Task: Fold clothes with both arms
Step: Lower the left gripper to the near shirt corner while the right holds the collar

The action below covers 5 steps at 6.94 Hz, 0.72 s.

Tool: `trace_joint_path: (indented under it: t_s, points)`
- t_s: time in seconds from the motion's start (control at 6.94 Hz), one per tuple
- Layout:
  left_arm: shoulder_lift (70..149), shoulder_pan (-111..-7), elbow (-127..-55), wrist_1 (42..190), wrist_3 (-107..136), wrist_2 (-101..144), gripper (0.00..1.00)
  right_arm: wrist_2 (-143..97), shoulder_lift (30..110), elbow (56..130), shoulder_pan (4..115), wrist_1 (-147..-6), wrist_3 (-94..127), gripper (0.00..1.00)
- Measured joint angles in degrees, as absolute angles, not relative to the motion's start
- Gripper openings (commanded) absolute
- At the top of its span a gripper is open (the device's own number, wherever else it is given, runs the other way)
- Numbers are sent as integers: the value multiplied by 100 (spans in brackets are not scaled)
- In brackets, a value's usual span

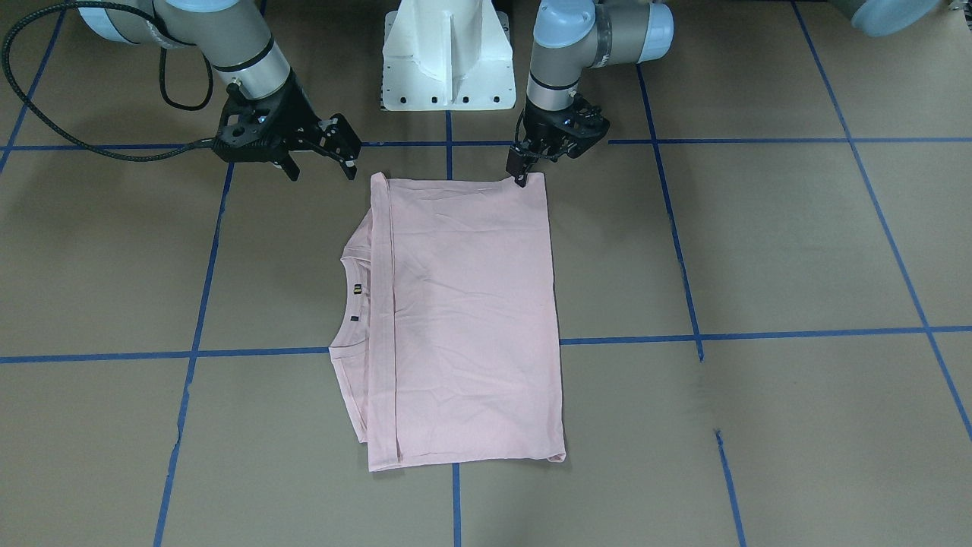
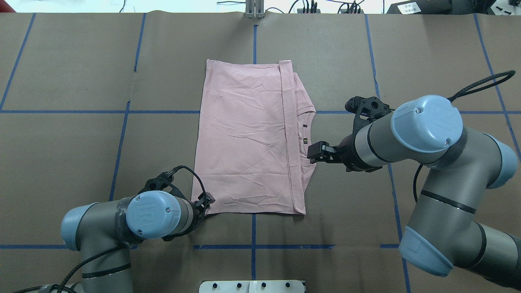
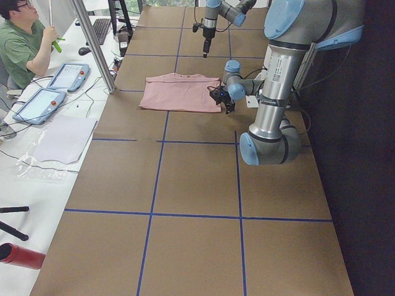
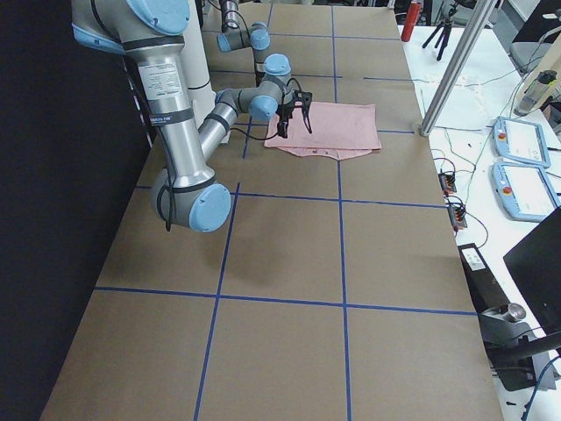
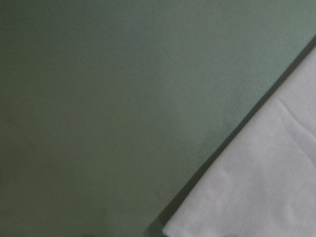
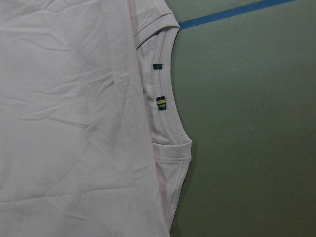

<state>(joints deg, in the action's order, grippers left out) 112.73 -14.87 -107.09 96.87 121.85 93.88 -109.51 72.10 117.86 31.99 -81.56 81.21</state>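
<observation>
The pale pink T-shirt (image 1: 471, 304) lies flat on the brown table, folded in half with its plain back up. Its hem strip (image 2: 287, 134) lies just short of the neckline (image 6: 165, 123), where two small tags show. My left gripper (image 1: 521, 178) is down at the table, still open at the shirt's near corner (image 2: 204, 200); the left wrist view shows only blurred cloth (image 5: 266, 187) and table. My right gripper (image 1: 321, 172) hangs open above the table beside the collar side (image 2: 329, 130), holding nothing. The dog print is hidden.
Blue tape lines (image 1: 448, 144) grid the table. The white pedestal base (image 1: 444, 53) stands between the arms. A post (image 3: 92, 43) rises at the far table edge. A person (image 3: 24, 46) sits at a side bench with tablets (image 3: 37, 102).
</observation>
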Motion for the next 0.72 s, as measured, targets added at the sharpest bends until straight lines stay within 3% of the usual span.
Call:
trace_joint_path:
  t_s: [0.14, 0.29, 0.43, 0.72]
  points:
    - [11275, -1497, -10702, 9674, 12185, 9382, 60, -10953, 7212, 11786, 3199, -8156, 8121, 100]
    - [11276, -1498, -10699, 9670, 12188, 9373, 27, -10957, 7215, 11787, 3202, -8156, 8121, 100]
    - [11276, -1493, -10697, 9669, 12190, 9341, 0, -10959, 7215, 11791, 3205, -8156, 8121, 100]
    - [11287, -1484, -10699, 9670, 12140, 9292, 0, -10960, 7219, 11797, 3217, -8162, 8121, 100]
